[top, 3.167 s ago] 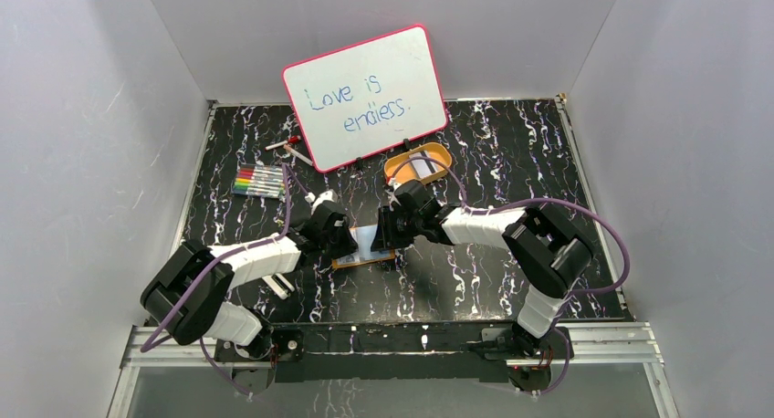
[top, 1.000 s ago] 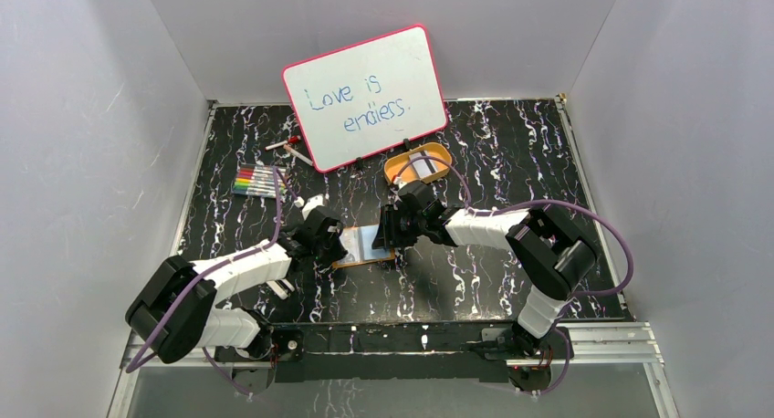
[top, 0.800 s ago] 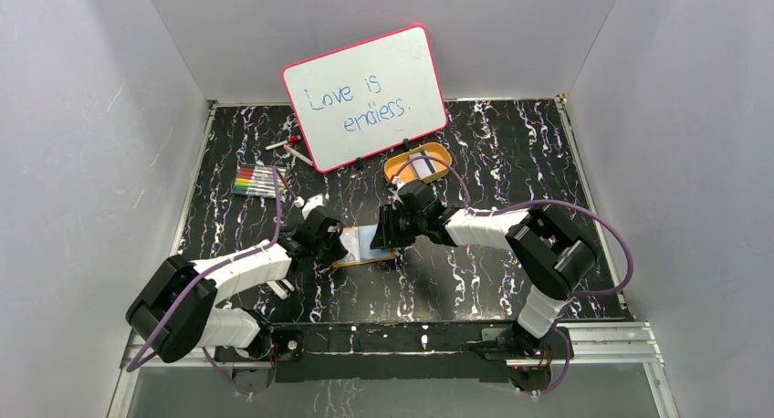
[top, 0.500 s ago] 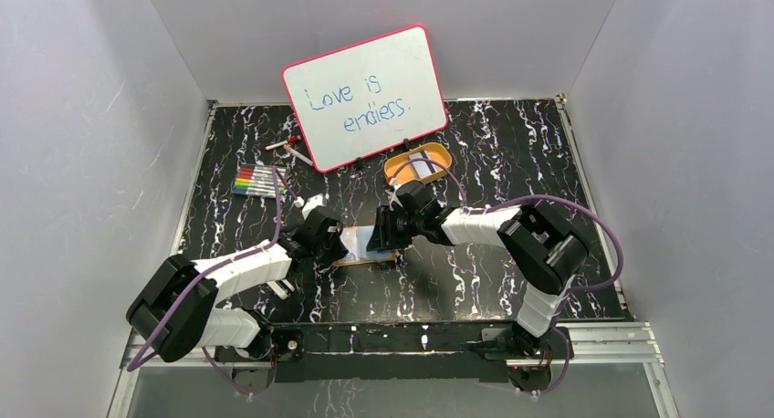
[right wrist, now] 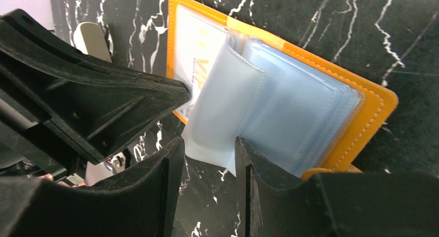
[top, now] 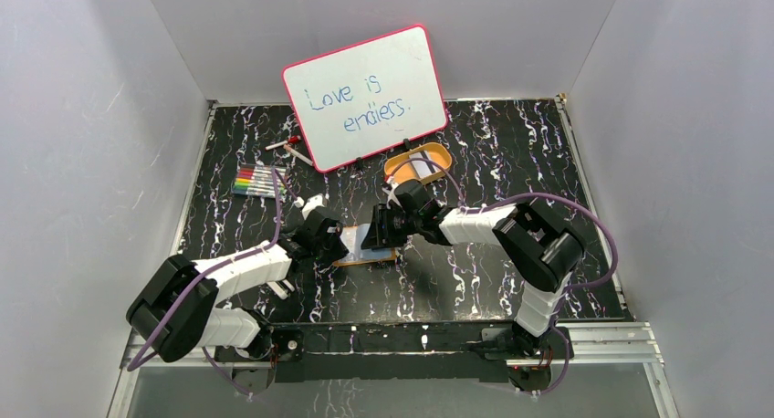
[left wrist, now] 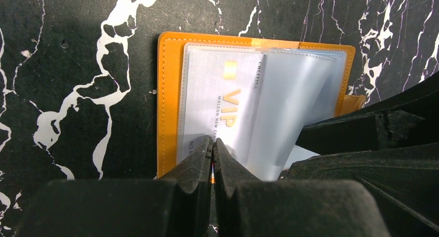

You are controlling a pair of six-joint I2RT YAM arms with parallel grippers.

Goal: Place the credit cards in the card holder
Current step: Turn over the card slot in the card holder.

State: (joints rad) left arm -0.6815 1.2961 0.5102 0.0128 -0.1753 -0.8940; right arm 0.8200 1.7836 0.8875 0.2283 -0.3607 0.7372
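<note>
Take the far edge of the table (top: 511, 153) as 12 o'clock. A row of pens (top: 258, 181) lies at 10.

The left arm (top: 246, 265) starts from its base at 7. Its elbow is folded low and pushed out toward 8, and its white forearm runs toward 2 o'clock, ending near the table's middle. The left gripper (top: 339, 250) (left wrist: 213, 144) is fully closed with nothing between its tips. The tips press down on the holder's left page, close to the holder's near edge (the wrist view shows them on the clear pocket over the VIP card).

The holder (top: 365, 262) (left wrist: 168, 92) (right wrist: 372, 107) lies open and flat just toward 7 of the table's centre. It sits between the two grippers, orange cover down and clear pockets up. The VIP card (left wrist: 222, 102) sits inside the left pocket. One sleeve (left wrist: 295, 102) (right wrist: 228, 92) is lifted off the stack and curls over toward the right.

The pink-framed board (top: 365, 97) leans at 12.

The right gripper (top: 372, 240) (right wrist: 207, 157) meets the holder from its 3 o'clock side, tipped downward, with its jaws about half apart. The lifted sleeve's loose edge lies in the gap and reaches both fingers (right wrist: 173, 175). Whether they actually squeeze it I cannot tell.

The orange tray (top: 436, 151) sits near the holder, at its 1 o'clock, with a striped card (top: 418, 166) inside.

The right arm (top: 475, 224) rises from its base at 5 to a raised elbow at 4. Its forearm then reaches toward 9.
</note>
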